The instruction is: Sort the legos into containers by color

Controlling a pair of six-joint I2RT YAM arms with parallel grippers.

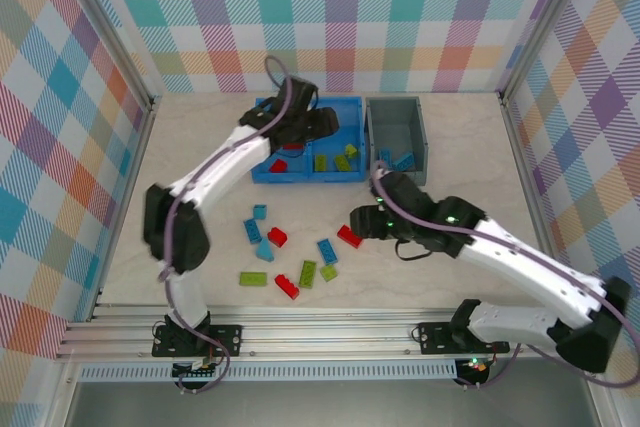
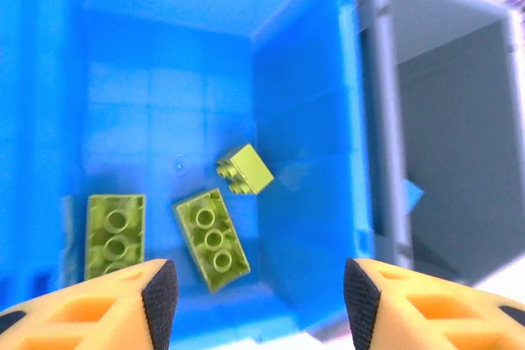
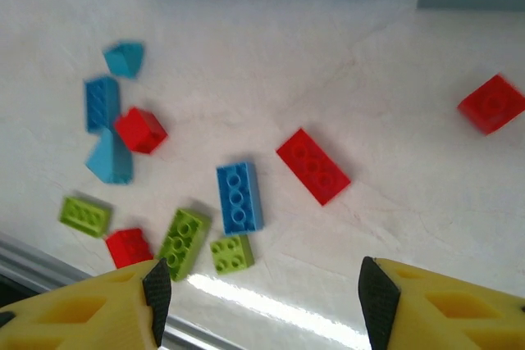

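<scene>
**A:** Left gripper (image 2: pixel 258 293) first: spread wide, holding nothing, hanging over the right compartment of the blue bin (image 2: pixel 303 104) at the far edge of the table (image 1: pixel 470 147). Three green bricks (image 2: pixel 212 239) down in there, the smallest one tilted. Makes sense as the green slot.

**B:** Yep. Two red bricks (image 1: pixel 278 165) in the left compartment, and blue bricks (image 1: pixel 403 160) in the grey bin (image 1: pixel 372 137) just beside it on the right. One colour per slot, basically.

**A:** And the right gripper (image 3: pixel 258 293)?

**B:** Also open and empty, well above the loose bricks (image 3: pixel 239 196) toward the near edge, a bit left of the middle. Probably lining up on the blue brick straight ahead of the fingers. Plenty left to sort, maybe a third done.
</scene>
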